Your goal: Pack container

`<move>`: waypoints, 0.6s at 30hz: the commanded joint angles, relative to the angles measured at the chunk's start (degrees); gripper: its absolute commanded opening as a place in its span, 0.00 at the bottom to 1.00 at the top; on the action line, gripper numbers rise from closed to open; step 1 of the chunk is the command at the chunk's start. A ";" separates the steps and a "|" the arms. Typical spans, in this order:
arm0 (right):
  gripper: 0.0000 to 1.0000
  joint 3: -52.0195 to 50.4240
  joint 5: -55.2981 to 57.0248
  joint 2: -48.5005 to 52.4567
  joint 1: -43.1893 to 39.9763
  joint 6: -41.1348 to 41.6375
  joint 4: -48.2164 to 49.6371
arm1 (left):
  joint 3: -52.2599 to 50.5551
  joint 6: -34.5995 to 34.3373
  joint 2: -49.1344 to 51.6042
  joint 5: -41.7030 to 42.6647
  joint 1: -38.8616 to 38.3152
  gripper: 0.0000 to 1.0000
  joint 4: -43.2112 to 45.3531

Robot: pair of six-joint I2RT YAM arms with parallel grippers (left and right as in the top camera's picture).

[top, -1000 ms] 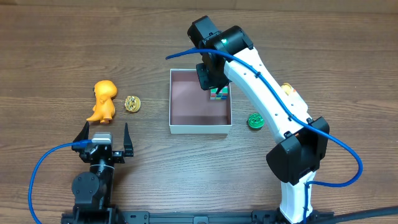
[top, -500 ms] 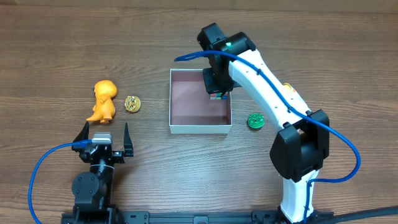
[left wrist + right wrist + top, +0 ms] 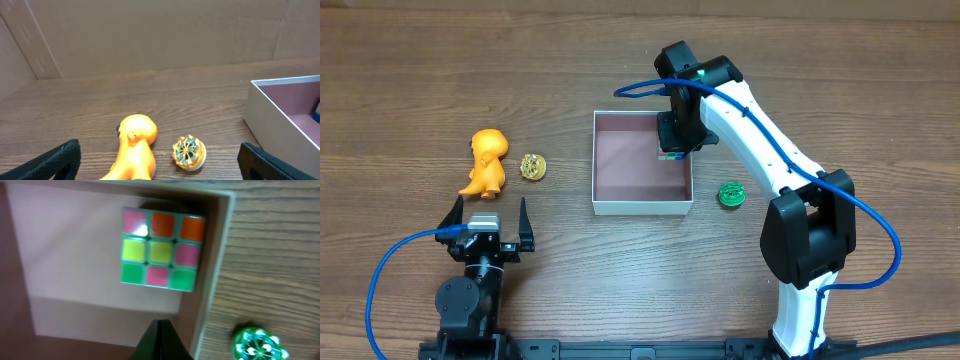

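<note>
The container [image 3: 625, 165] sits mid-table. Only the right wrist view shows the colour cube [image 3: 162, 250] whole, by its 3 o'clock wall. The right gripper [image 3: 161, 330] is pressed together, and the left gripper [image 3: 488, 212], at 8 o'clock, is spread wide.

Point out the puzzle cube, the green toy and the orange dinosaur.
puzzle cube [image 3: 160, 251], right wrist view, centre tile.
green toy [image 3: 730, 194], overhead view, its middle.
orange dinosaur [image 3: 486, 166], overhead view, its body.
</note>
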 commanded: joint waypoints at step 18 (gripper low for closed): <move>0.04 -3.08 -2.64 -0.04 0.28 0.24 3.37 | -0.17 -0.48 -0.15 0.87 0.35 1.00 0.15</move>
